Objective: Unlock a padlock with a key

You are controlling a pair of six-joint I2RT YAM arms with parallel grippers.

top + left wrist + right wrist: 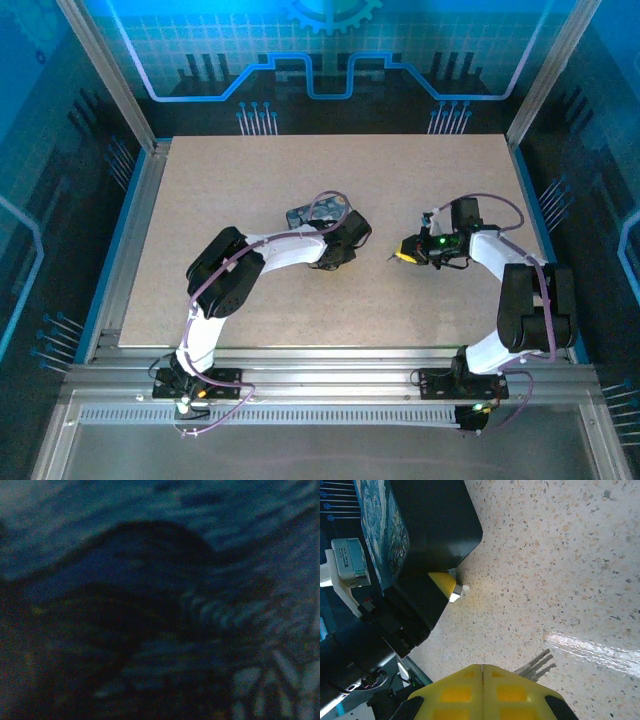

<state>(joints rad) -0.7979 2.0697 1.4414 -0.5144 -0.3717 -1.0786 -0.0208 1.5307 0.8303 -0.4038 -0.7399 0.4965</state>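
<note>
Where the pale, speckled, faintly glossy surface meets the foot of the dark blue swirl-patterned rectangular tin box, a tiny silvery-grey metal padlock rests on the surface. It sits just beside the box's smooth black side wall and rounded corner. One wedge-shaped yellow fingertip of the left gripper touches the padlock from the box side. Its other finger is hidden, so I cannot tell whether this gripper is open or clamped on anything. The left wrist view is dark and blurred, giving only blue swirls very close to the lens.

The right gripper has blocky yellow fingers with a waffle-like moulded face, pressed together along a thin seam. They pinch the tiny thin dark metal key, whose slim grey prongs splay out past them, well above the surface. From above, the right gripper lies well apart from the box, with bare surface between the key and the padlock.
</note>
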